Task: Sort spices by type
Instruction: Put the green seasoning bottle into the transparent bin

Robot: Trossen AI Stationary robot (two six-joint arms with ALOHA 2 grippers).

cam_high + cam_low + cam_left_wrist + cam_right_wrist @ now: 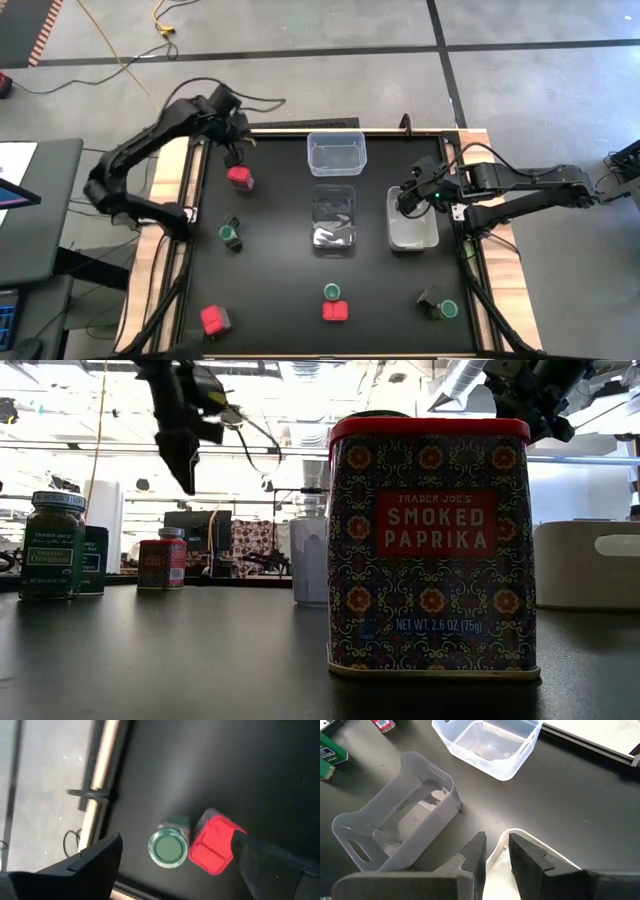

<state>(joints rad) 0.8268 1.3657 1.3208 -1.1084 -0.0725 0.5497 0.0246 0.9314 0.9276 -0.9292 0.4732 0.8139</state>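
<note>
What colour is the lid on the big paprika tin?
Red. The smoked paprika tin shows best in the low view.

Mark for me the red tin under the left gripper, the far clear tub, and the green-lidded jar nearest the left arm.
red tin [240,178], high view, on its red top.
far clear tub [337,137], high view, on its far rim.
green-lidded jar [230,235], high view, on its green lid.

Lab: taped concrete floor, ceiling ducts
</note>
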